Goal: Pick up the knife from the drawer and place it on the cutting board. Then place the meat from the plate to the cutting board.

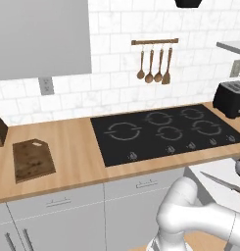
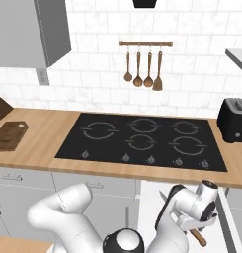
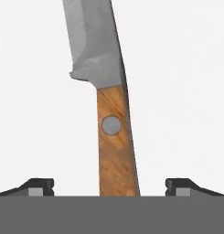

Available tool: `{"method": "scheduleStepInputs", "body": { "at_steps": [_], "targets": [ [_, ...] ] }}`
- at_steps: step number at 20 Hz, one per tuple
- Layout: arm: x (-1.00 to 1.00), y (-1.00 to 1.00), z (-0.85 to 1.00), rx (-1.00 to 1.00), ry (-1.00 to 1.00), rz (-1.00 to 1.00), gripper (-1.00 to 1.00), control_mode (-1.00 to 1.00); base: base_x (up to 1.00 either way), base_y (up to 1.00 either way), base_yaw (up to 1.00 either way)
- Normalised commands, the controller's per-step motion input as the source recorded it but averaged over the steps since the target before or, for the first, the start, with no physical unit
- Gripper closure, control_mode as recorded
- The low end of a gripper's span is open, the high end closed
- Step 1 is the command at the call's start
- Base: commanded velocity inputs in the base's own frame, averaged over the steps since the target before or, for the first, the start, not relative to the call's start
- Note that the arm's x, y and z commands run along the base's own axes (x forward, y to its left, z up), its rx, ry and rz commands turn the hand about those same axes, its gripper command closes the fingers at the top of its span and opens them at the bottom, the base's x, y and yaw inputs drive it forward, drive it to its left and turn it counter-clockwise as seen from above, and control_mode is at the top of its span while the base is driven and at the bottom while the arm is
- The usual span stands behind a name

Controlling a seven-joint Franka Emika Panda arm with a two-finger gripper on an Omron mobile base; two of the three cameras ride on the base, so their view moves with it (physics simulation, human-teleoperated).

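The knife (image 3: 106, 105) lies flat on the white floor of the drawer (image 3: 186, 91), and the hand view looks straight down on it: a silver-grey blade with a faceted, dull sheen runs up and out of the top of the picture, stepping in at a small notch where it meets a brown wooden handle with streaky grain and one round grey rivet. The gripper (image 3: 111, 185) hangs over the butt end of that handle with its jaws spread wide — one dark fingertip (image 3: 38, 186) stands well to the left of the wood, the other well to the right, and neither touches it. From the left base view the blade shows as a thin grey sliver in the open drawer (image 1: 209, 171) below the counter's edge, by the white arm. The cutting board (image 1: 33, 159), dark brown and mottled, with clipped corners and a small slot — lies far off on the pale wooden counter (image 1: 72, 142), left of the smooth black cooktop (image 1: 165, 130) with its ringed burners. Wooden spoons and a spatula (image 1: 153, 66) hang from a rail on the white tiled wall, and a black toaster (image 1: 231, 98) sits at the right.
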Motion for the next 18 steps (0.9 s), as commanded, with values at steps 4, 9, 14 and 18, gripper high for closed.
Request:
{"method": "scheduleStepInputs", "body": {
  "at_steps": [4,9,14,18],
  "targets": [
    [-0.09,0.07,-0.68,0.04,-0.06,0.14,1.0,-1.0,0.0,0.0,0.0],
    [0.0,0.35,-0.52,0.01,-0.01,0.08,1.0,-1.0,0.0,0.0,0.0],
    [0.0,0.03,-0.07,-0.06,0.03,0.0,1.0,-1.0,0.0,0.0,0.0],
    [-0.72,-0.01,0.76,-0.13,-0.22,0.0,1.0,-1.0,0.0,0.0,0.0]
  ]
}}
